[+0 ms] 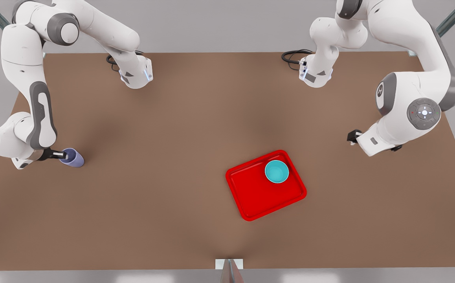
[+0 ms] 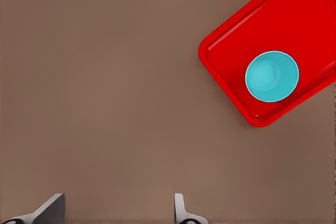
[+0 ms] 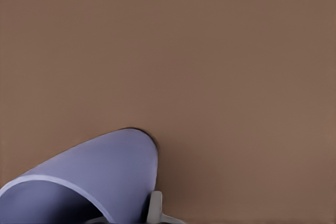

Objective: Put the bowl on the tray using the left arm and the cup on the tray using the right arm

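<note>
The teal bowl (image 1: 277, 171) (image 2: 272, 76) sits upright in a corner of the red tray (image 1: 251, 196) (image 2: 231, 61) on the brown table. My left gripper (image 1: 352, 136) (image 2: 115, 205) hovers open and empty at the front view's right, well clear of the tray. At the front view's left, the lavender cup (image 1: 74, 158) (image 3: 105, 166) is held at its rim by my right gripper (image 1: 60, 155) (image 3: 131, 214). One finger (image 3: 155, 205) presses the outside of the cup wall, and the other is partly visible inside the cup.
The brown table (image 1: 164, 118) spreads wide between the cup and the tray. The arms' bases and cables (image 1: 294, 57) stand at the far edge. A small white bracket (image 1: 229, 264) sits at the near edge.
</note>
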### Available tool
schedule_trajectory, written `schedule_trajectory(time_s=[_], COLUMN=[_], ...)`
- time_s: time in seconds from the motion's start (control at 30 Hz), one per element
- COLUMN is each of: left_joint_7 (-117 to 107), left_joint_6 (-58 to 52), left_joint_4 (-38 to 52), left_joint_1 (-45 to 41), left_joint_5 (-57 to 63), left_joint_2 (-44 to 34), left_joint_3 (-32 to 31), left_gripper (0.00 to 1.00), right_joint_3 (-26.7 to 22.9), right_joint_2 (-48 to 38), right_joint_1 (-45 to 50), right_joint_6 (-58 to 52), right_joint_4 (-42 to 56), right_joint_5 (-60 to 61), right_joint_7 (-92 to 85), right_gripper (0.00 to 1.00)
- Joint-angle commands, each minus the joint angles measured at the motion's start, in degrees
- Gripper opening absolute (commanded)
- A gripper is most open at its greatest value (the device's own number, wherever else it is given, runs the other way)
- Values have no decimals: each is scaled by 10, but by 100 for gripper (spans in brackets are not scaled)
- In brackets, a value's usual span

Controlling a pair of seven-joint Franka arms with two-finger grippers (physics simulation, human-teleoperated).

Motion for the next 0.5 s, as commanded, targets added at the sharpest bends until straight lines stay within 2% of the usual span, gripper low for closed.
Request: schedule_trajectory(time_s=[0.0,0.47], left_joint_7=[-1,0], left_joint_6=[1,2], left_joint_4=[0,-1], left_joint_1=[0,1], left_joint_5=[0,2], left_joint_2=[0,3], left_joint_3=[0,2], left_gripper=[100,100], right_joint_3=[0,6], right_joint_2=[0,-22], right_joint_1=[0,18], right_joint_6=[-1,-10], right_joint_4=[0,19], right_joint_5=[0,-1], right_joint_7=[-1,13], right_gripper=[21,21])
